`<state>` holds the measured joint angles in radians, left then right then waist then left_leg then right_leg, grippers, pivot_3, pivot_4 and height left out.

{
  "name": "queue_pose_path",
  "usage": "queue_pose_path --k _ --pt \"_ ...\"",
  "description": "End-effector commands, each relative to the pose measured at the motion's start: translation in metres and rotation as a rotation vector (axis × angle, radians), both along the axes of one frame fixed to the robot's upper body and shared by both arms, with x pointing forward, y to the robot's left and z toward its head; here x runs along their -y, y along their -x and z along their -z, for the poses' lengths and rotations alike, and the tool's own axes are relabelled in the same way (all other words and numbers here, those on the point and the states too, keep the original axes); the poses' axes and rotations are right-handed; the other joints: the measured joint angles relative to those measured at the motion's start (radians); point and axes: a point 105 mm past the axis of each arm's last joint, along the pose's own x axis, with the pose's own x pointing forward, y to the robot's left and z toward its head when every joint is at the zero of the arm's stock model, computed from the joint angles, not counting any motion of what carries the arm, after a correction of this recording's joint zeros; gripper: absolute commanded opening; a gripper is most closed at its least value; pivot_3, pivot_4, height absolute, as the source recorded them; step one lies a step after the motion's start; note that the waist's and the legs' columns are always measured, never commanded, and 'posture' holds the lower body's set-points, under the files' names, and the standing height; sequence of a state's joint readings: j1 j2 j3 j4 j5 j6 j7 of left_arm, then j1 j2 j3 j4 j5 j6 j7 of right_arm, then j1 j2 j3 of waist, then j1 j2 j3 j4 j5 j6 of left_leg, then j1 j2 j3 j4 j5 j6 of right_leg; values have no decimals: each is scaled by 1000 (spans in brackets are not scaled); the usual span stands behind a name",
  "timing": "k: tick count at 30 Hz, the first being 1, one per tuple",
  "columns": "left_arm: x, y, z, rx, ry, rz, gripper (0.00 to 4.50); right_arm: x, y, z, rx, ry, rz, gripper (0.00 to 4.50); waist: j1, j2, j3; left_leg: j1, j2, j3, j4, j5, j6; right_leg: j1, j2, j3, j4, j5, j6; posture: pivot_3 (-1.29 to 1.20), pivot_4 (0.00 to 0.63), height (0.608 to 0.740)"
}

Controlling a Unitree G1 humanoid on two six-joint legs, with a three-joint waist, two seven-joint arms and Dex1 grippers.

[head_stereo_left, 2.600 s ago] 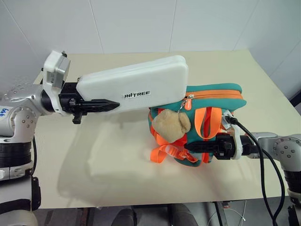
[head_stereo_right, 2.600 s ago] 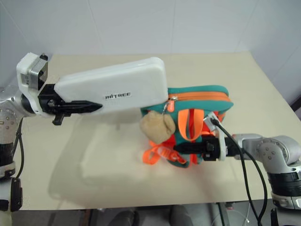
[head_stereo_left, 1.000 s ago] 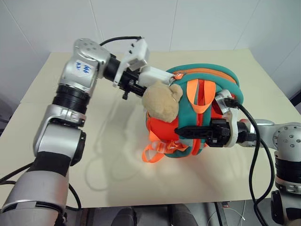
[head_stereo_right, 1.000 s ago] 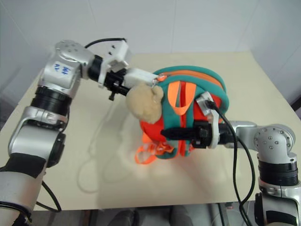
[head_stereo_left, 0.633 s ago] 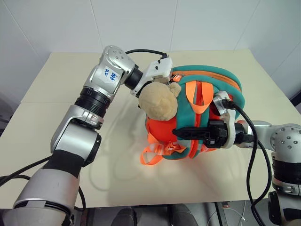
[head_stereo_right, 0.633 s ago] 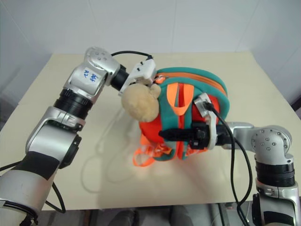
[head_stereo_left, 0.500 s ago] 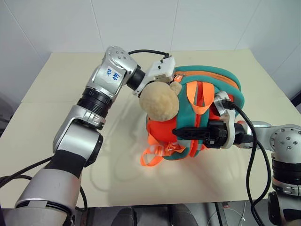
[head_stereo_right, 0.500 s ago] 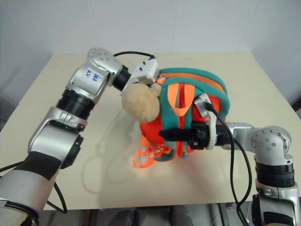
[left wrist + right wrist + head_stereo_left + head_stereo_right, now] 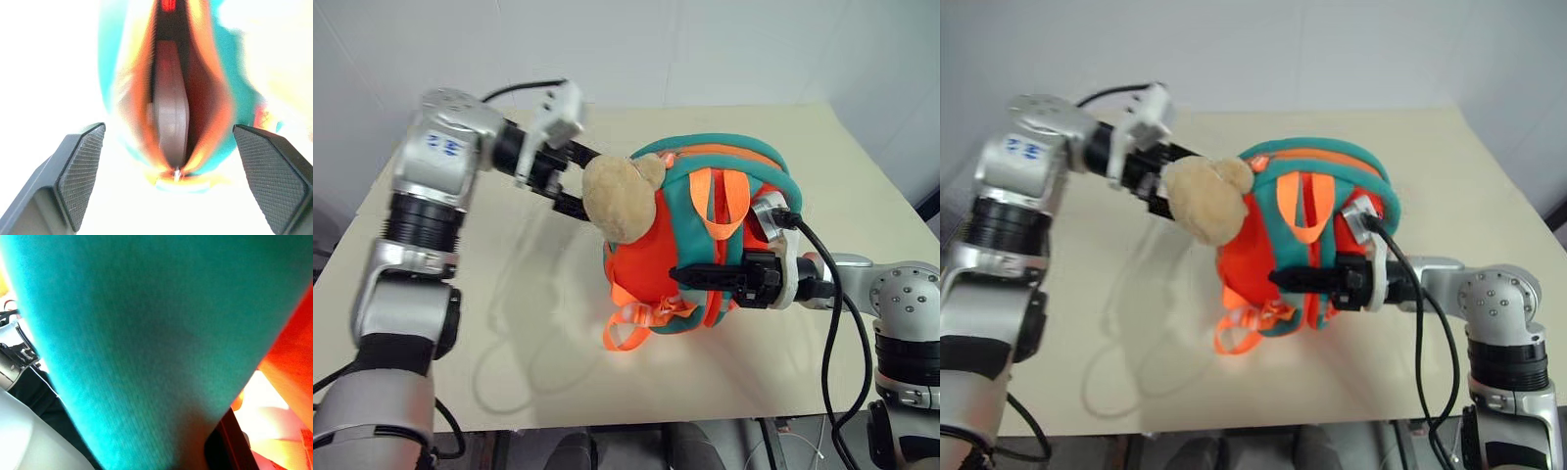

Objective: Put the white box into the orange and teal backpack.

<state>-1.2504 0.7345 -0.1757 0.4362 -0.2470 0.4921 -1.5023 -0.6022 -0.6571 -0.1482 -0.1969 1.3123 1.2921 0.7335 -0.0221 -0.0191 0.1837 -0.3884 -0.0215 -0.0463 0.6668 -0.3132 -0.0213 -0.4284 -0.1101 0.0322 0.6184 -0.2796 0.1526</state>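
My left claw [image 9: 168, 176] gapes empty before the box [image 9: 170, 117] in the backpack [image 9: 705, 245]; right claw [image 9: 690, 276], pinching a strap, could tip it.

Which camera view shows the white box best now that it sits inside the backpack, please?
The left wrist view: it looks straight into the open mouth of the orange and teal backpack, where the white box stands on edge, framed by the left gripper with its jaws apart. In the two eye views the backpack's fabric covers the box.
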Motion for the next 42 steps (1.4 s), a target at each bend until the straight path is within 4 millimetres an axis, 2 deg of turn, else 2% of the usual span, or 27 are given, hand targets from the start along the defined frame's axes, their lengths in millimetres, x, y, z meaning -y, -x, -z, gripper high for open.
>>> queue_pose_path --k 1,4,7,15,26,30,34,37,42 --pt "-16 19 -5 -16 -8 84 4456 -2 2 -4 23 -16 -20 548 2 0 0 0 0 0 0 0 0 0 0 0 0 0 0 0 150 740" --pt "-23 28 -6 -15 16 98 4456 -1 1 -4 23 -14 -20 548 2 0 0 0 -1 0 0 0 0 0 0 0 0 0 0 0 150 740" --pt "-15 46 -19 -4 119 178 4456 -1 0 -4 23 -10 -19 548 2 0 0 -1 0 0 0 0 0 0 0 -1 0 0 0 0 150 740" --pt "13 71 -19 40 164 279 4456 0 -2 -3 22 -1 -21 548 -4 0 0 0 0 0 1 0 0 0 0 0 1 0 0 0 150 740" --pt "45 73 -14 37 196 329 4456 -3 -2 0 20 -13 -18 548 -4 0 0 1 0 1 1 0 1 1 0 0 2 0 0 0 150 740" --pt "53 69 -3 30 152 322 4456 -4 -2 -1 22 -20 -18 548 -6 0 0 1 0 1 0 1 0 0 0 0 2 0 0 0 150 740" --pt "56 67 5 44 124 319 3607 -5 -3 -1 24 -22 -16 548 -4 0 0 1 0 1 0 1 0 0 0 0 2 0 0 0 150 740" --pt "56 66 1 59 136 313 2683 -4 -3 -1 26 -25 -13 548 -4 0 0 1 0 1 1 0 1 0 0 0 2 0 0 0 150 740" --pt "47 64 -8 82 142 300 1384 -4 -3 -1 29 -25 -7 548 -5 0 0 1 0 0 0 1 0 0 0 0 2 0 0 0 150 740"
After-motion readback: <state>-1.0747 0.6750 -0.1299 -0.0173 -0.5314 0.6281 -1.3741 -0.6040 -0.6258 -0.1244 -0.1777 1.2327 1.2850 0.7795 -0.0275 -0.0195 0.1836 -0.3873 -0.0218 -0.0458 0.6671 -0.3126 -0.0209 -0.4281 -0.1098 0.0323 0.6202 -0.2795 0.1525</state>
